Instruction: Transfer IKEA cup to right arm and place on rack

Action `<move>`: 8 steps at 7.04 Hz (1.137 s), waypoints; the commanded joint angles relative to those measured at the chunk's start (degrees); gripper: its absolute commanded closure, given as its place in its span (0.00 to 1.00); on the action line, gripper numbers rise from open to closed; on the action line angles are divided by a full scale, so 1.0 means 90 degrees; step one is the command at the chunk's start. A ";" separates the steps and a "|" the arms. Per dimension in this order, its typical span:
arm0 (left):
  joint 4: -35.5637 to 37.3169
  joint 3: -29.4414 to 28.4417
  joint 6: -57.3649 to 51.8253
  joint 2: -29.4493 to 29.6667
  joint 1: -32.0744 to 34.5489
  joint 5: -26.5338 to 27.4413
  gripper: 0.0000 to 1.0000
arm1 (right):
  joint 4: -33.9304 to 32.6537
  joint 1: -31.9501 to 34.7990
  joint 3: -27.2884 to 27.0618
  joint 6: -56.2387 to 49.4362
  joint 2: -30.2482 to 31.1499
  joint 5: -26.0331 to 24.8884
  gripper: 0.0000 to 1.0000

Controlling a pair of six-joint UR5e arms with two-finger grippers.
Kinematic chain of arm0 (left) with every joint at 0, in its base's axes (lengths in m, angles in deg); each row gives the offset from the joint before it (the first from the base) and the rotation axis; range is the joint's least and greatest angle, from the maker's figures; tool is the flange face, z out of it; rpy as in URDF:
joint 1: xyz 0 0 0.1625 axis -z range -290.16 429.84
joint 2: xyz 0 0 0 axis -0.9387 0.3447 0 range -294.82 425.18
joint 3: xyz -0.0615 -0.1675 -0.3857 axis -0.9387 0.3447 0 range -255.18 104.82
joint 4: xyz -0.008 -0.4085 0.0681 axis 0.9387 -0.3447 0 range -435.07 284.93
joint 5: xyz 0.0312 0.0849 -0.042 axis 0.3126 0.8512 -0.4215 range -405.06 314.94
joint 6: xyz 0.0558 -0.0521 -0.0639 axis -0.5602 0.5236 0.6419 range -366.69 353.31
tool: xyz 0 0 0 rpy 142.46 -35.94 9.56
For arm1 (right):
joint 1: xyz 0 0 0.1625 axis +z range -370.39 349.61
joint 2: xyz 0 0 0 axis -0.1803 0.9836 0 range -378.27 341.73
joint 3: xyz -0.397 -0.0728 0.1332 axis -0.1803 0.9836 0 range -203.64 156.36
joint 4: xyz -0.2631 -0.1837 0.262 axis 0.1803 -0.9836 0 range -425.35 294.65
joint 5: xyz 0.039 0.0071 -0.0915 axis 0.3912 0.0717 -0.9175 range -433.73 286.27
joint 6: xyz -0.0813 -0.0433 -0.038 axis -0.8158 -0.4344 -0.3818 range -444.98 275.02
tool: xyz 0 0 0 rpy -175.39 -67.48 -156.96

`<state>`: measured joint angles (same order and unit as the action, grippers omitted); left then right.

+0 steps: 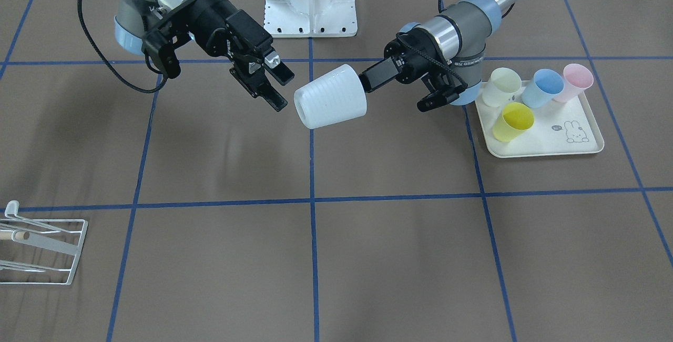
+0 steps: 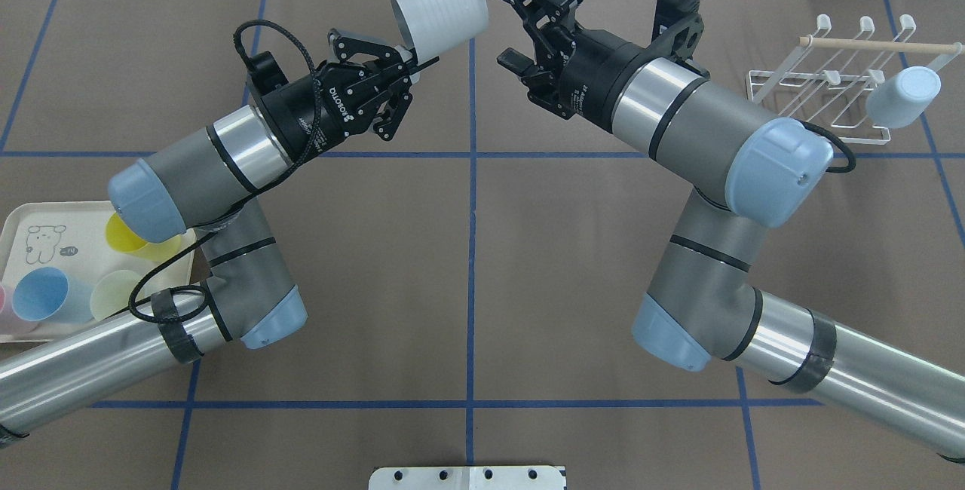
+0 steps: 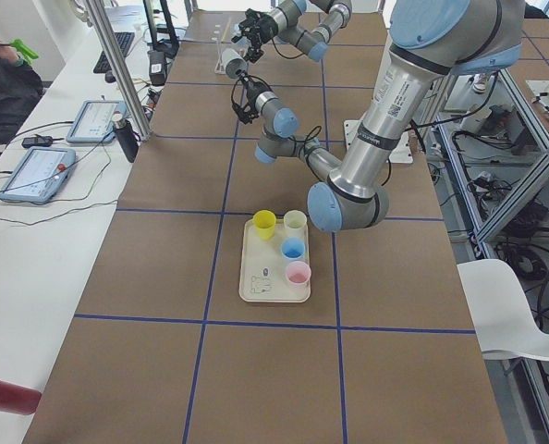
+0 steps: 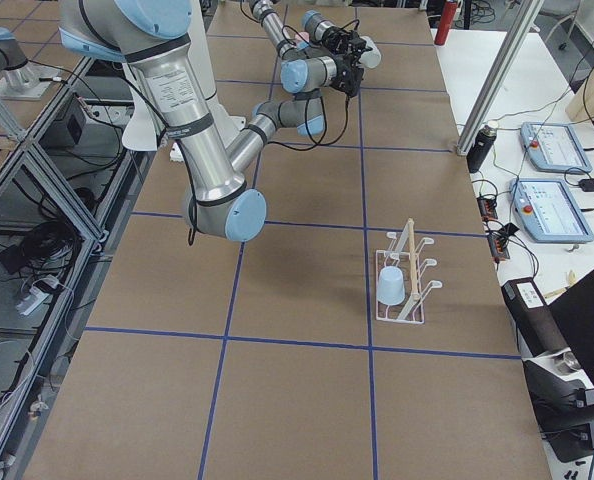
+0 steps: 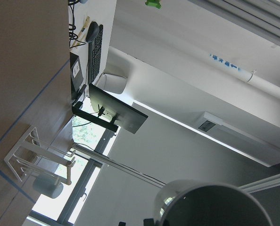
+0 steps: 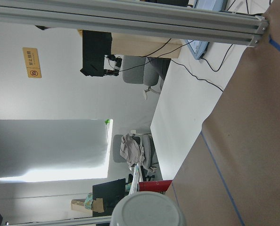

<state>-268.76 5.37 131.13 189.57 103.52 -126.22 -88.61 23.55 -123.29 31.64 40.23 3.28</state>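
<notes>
Two grippers face each other above the table (image 1: 221, 152). The left gripper (image 1: 364, 82) is clamped on the rim of the white cup (image 1: 330, 97), held sideways. The right gripper (image 1: 282, 90) is just beside its base, fingers apart, not touching. The rack (image 2: 822, 102) stands well apart, bearing a pale blue cup (image 2: 902, 96).

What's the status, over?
Left gripper shut on cup, mid-air. Right gripper open beside it. Rack off to the side, blue cup on it. Nothing in the way.
</notes>
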 commanded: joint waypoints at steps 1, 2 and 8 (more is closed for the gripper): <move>0.0027 -0.0034 -0.0001 0.0093 -0.0051 0.0042 1.00 | 0.0017 -0.0108 0.0223 0.0000 -0.0278 -0.0176 0.00; 0.0037 -0.0034 -0.0001 0.0094 -0.0090 0.0052 1.00 | 0.0027 -0.0108 0.0223 0.0000 -0.0288 -0.0178 0.00; -0.0022 -0.0015 -0.0001 0.0104 -0.0285 0.0101 1.00 | 0.0017 -0.0108 0.0291 0.0000 -0.0279 -0.0197 0.01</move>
<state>-268.78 5.18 131.12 190.50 101.10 -125.32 -88.45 22.57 -120.98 31.64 37.70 1.54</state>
